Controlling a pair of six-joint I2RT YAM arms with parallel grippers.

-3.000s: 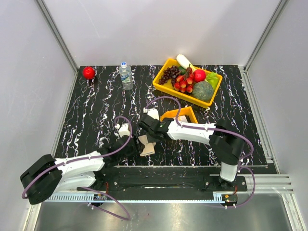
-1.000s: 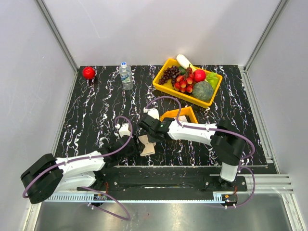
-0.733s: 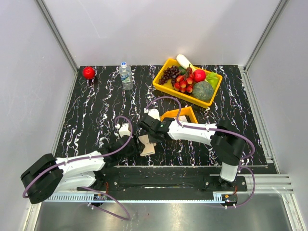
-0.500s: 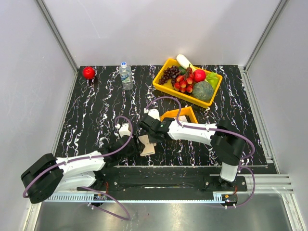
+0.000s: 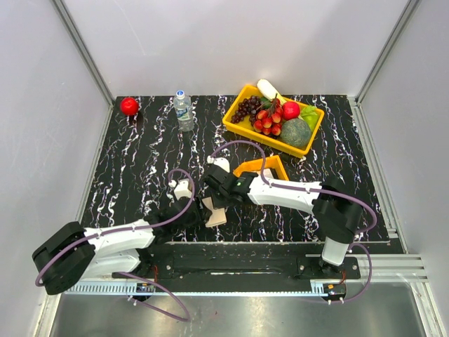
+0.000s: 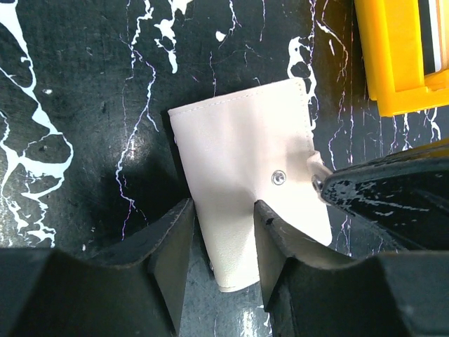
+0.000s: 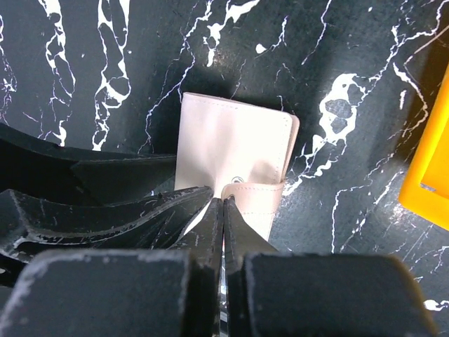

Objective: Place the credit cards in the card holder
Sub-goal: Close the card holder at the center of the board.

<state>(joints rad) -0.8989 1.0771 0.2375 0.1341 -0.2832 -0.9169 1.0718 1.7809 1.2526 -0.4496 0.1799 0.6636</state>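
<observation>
Watching from above the table (image 5: pixel 133 168), I see one small change. The right gripper (image 7: pixel 223 203) had a slight gap between its fingers a moment ago and now has them pressed flat together. The tips sit at the edge of the closing strap (image 7: pixel 254 189) of the card holder (image 7: pixel 231 140) and touch it. I cannot tell whether a sliver of strap is caught between them.

Little else has shifted. The card holder lies folded on the dark marbled top at the near middle, just in front of the small orange tray (image 6: pixel 393 56), in the same spot as before. The left gripper (image 6: pixel 222 208) stands part-open across the holder's near end, one finger against its side edge and the other lying over its face. It looks to be steadying the holder rather than squeezing it.

The credit cards (image 5: pixel 266 173) seem to be the pale things lying in the orange tray, and neither gripper holds one.

To my eye this closing is an attempt to take the strap, whose end curls up just beside a metal stud (image 6: pixel 278 177), and pull the holder open. The job looks to be at an early stage, since the holder must open before any card goes in. If the fingers have closed on nothing, the pinch will need another try.
</observation>
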